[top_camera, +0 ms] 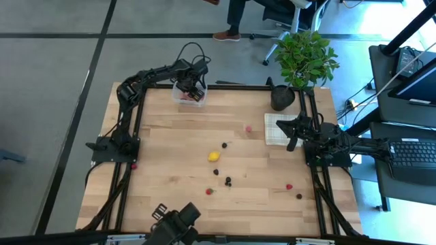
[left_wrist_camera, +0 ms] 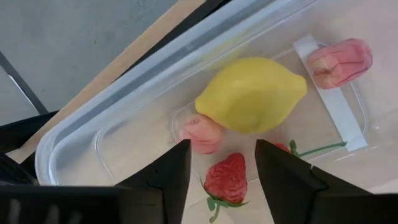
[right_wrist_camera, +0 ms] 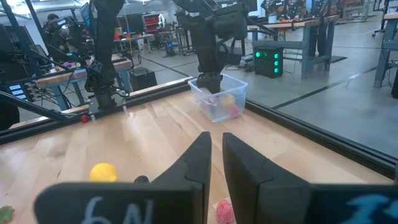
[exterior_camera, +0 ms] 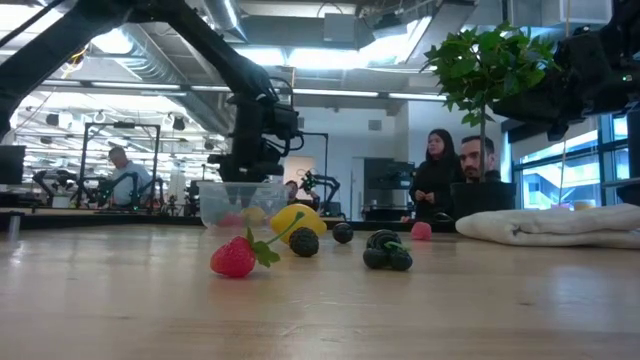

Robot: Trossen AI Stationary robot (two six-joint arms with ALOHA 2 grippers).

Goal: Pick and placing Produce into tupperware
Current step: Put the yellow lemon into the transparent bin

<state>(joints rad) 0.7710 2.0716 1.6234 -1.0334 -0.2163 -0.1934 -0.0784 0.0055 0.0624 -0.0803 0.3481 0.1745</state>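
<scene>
The clear tupperware (top_camera: 189, 96) stands at the table's far edge, left of centre. It holds a yellow lemon (left_wrist_camera: 252, 93), two pink pieces (left_wrist_camera: 202, 132) (left_wrist_camera: 339, 61) and two red strawberries (left_wrist_camera: 225, 180). My left gripper (left_wrist_camera: 222, 149) points down into the tub, open. Its fingers stand on either side of one strawberry and clear of it. More produce lies loose mid-table: a lemon (top_camera: 214, 156), dark berries (top_camera: 228, 181), a strawberry (top_camera: 210, 191) and a pink berry (top_camera: 248, 128). My right gripper (top_camera: 293, 143) waits shut at the right edge.
A black plant pot (top_camera: 282, 97) with a leafy plant stands at the far right. A white checked cloth (top_camera: 276, 129) lies beside my right gripper. A red berry (top_camera: 289, 186) and a dark one (top_camera: 298, 196) lie near the right front. People sit beyond the table.
</scene>
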